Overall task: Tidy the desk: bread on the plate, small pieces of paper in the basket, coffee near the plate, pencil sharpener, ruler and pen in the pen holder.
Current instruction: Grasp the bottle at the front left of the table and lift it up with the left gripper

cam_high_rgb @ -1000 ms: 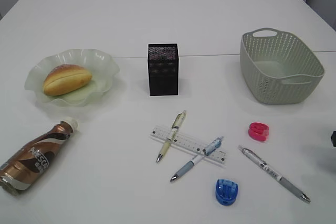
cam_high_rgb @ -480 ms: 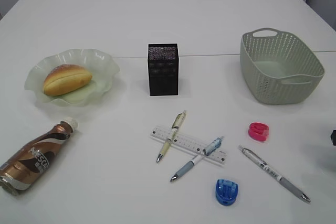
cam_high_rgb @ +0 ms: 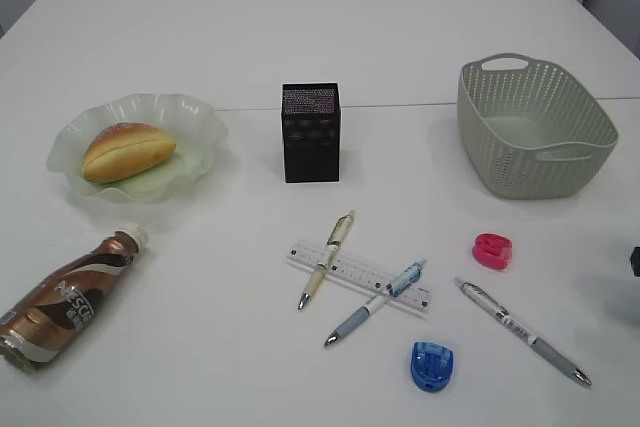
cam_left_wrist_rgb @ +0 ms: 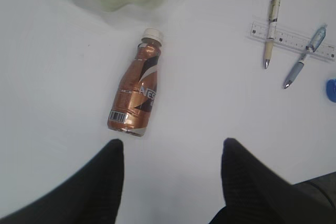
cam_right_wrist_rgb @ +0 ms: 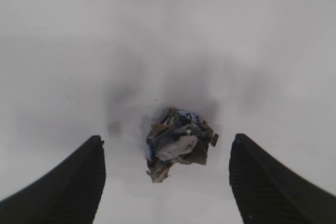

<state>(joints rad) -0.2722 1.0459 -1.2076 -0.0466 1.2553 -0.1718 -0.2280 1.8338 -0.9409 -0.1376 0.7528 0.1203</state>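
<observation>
White smooth worktop (cam_high_rgb: 400,27) carries everything. Nearest the camera: blue plastic pencil sharpener (cam_high_rgb: 431,365), and at far left a brown coffee bottle with swirled label and white cap (cam_high_rgb: 68,300) lying on its side, cap toward the plate. Grey-and-white pen (cam_high_rgb: 522,331) lies at right, apart from the rest. Clear-white plastic ruler (cam_high_rgb: 360,275) lies flat, with a cream-barrelled pen (cam_high_rgb: 326,259) and a blue-barrelled pen (cam_high_rgb: 374,303) both crossing over it. Pink plastic pencil sharpener (cam_high_rgb: 492,251) sits just beyond the grey pen. Farther back: pale green wavy-rimmed plate (cam_high_rgb: 190,117) at left with the golden-brown oblong bread bun (cam_high_rgb: 127,151) on it; black square mesh pen holder (cam_high_rgb: 311,132) upright in the middle; grey-green perforated basket (cam_high_rgb: 534,127) at right. Left fingers (cam_left_wrist_rgb: 110,171) are wide apart, holding nothing, hovering near the bottle's base. Right fingers (cam_right_wrist_rgb: 86,177) are spread wider, holding nothing, either side of a crumpled scrap of paper (cam_right_wrist_rgb: 178,142) lying on the worktop, not touching it.
</observation>
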